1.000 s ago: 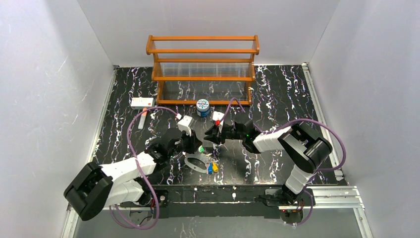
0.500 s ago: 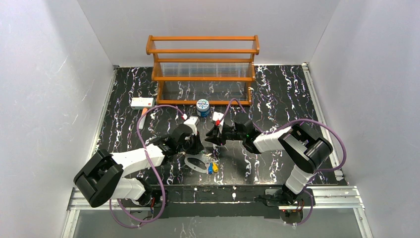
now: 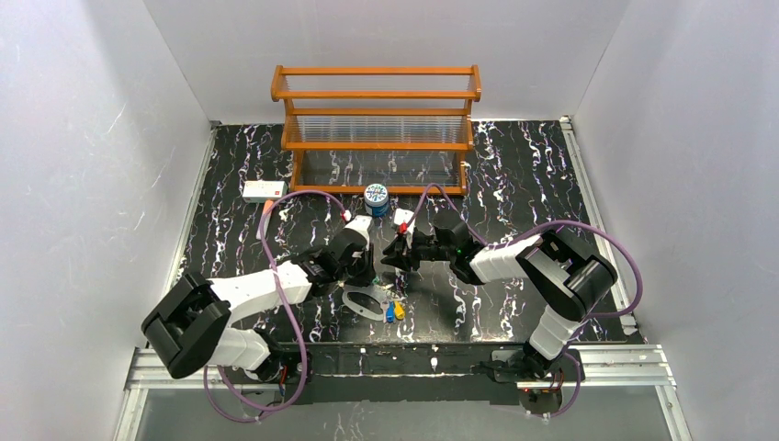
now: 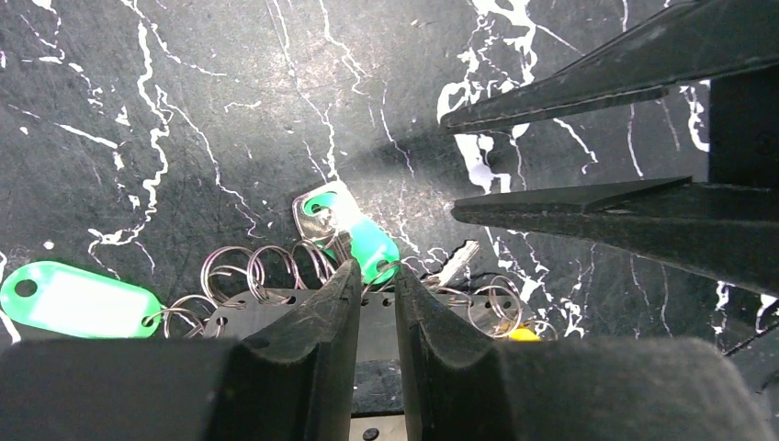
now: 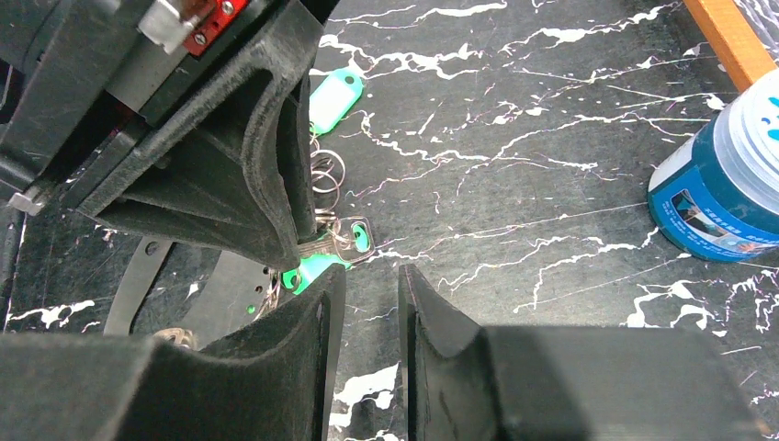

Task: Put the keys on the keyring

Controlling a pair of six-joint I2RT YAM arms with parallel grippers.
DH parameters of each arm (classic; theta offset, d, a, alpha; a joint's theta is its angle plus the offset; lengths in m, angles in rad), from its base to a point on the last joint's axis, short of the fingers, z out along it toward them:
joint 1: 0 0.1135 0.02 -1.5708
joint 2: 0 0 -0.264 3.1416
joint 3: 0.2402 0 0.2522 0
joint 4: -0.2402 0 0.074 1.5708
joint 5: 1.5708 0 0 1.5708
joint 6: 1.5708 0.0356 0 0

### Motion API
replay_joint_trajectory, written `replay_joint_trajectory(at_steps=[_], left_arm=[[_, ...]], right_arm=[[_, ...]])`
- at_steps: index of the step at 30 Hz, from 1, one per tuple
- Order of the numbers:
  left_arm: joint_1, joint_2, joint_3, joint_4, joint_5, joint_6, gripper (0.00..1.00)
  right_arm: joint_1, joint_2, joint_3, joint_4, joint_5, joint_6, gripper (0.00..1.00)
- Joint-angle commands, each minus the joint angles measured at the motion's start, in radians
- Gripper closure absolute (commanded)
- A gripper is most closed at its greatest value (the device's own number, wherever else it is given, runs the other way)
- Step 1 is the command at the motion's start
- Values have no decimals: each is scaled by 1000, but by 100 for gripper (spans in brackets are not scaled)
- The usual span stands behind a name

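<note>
Top external view: a black surface (image 3: 514, 175) veined with white like marble carries a slatted wooden rack (image 3: 375, 129) at the back. A round blue-and-white can (image 3: 375, 197) stands in front of the rack, and a white rectangular box (image 3: 264, 190) lies to the left of the can. Both arms reach inward and meet near the middle. The left claw (image 3: 369, 274) and right claw (image 3: 390, 257) point at each other, tips close together. Just below them the keyring (image 3: 347, 296), a flat whitish oval loop, lies on the surface. The keys (image 3: 393, 311) sit at its right end, one blue and one yellow showing side by side.

Left wrist view: the left claw's matte black fingers stand a narrow slit apart, and nothing clearly sits between them. Just beyond their tips lies a green key (image 4: 372, 248) with a shiny metal part. Thin wire rings (image 4: 266, 266) loop across a dark flat strip with small holes. A smooth rounded green tag (image 4: 69, 299) lies at far left. The right claw's long tapered fingers enter from the right, spread apart.

Right wrist view: the right claw's fingers are parted over bare surface, holding nothing. The left claw's tips come down at the green key and the wire rings. The can stands at the right edge.
</note>
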Motion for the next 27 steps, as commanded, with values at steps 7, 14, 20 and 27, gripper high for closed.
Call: replay_joint_trajectory(at_steps=[7,14,20,27], left_arm=[[-20,31,55,-84,-79,18,81],[-29,10,63,-94,-97,19,77],[-29,-67,47,-69,-122,-13,73],[-30,-117,31,-82,-172,-108,79]], right_arm=[[-5,-15,28,-14,-20,-2,64],[-5,-15,31,-24,-20,-5,65],[-5,-14,33,-23,-24,-2,65],[-4,-15,33,-28,-23,-5,65]])
